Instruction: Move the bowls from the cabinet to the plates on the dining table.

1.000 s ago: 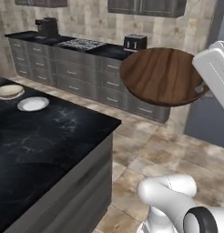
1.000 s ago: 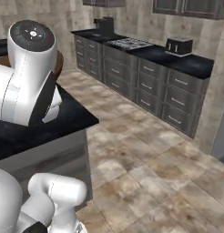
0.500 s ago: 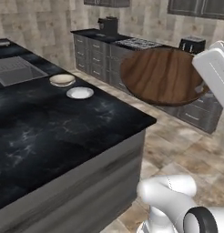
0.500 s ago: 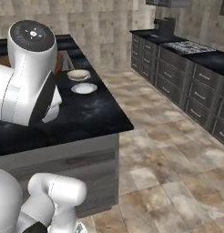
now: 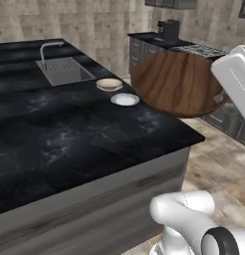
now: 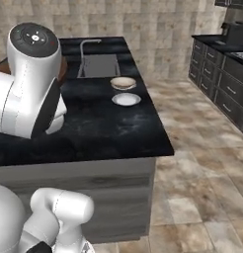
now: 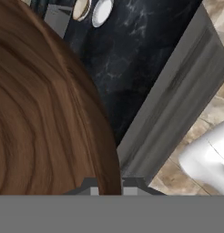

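Hanging in the air off the near corner of the black marble tabletop point(image 5: 69, 134), the dark wooden bowl point(image 5: 177, 82) is carried at the end of the white arm point(image 5: 236, 79), its inside turned toward the left base camera; in the hand view the same bowl sweeps across the left side, and the claw point(image 7: 112, 189) is clamped on its rim, tips nearly together; on the tabletop, well apart from the held bowl, the cream bowl point(image 5: 109, 83) sits on one plate beside the grey sink point(image 5: 64, 70) with its metal tap point(image 5: 47, 47); just beside it lies the bare plate point(image 5: 125, 99), white centre showing; dark lower cabinets point(image 6: 224, 89) line the far wall across the tiled floor point(image 6: 202, 168).
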Robot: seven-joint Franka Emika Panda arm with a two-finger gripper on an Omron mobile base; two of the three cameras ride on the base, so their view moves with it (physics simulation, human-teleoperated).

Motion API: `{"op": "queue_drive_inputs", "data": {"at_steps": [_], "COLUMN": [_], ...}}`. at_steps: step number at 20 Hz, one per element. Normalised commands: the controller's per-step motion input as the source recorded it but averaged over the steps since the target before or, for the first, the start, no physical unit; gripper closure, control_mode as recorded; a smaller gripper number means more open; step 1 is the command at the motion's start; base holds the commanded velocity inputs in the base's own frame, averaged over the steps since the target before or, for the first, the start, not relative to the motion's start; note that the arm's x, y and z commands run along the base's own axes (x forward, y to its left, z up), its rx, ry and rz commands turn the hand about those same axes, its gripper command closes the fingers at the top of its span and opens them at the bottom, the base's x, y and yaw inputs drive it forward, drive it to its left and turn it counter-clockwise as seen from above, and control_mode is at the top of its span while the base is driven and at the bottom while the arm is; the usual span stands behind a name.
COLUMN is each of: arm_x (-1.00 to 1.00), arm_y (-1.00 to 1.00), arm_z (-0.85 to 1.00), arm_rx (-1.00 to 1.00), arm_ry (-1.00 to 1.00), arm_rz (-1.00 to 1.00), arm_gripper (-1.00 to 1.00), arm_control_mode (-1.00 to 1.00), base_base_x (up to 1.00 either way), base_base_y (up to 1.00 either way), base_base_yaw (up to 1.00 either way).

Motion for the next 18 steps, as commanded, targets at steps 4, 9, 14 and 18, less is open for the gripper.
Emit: {"op": "queue_drive_inputs", "data": {"at_steps": [4, 9, 14, 18], "arm_x": [0.0, 0.0, 0.0, 0.0], "arm_y": [0.0, 0.0, 0.0, 0.0], "arm_z": [0.0, 0.0, 0.0, 0.0], "arm_rx": [0.0, 0.0, 0.0, 0.0], "arm_ry": [0.0, 0.0, 0.0, 0.0], "arm_rz": [0.0, 0.0, 0.0, 0.0], "arm_gripper": [1.0, 1.0, 1.0, 1.0], "arm_control_mode": [1.0, 1.0, 1.0, 1.0], "base_base_x": [0.99, 0.7, 0.33, 0.28], "base_base_y": [-0.64, -0.95, -1.0, -1.0], "base_base_yaw": [0.0, 0.0, 0.0, 0.01]}}
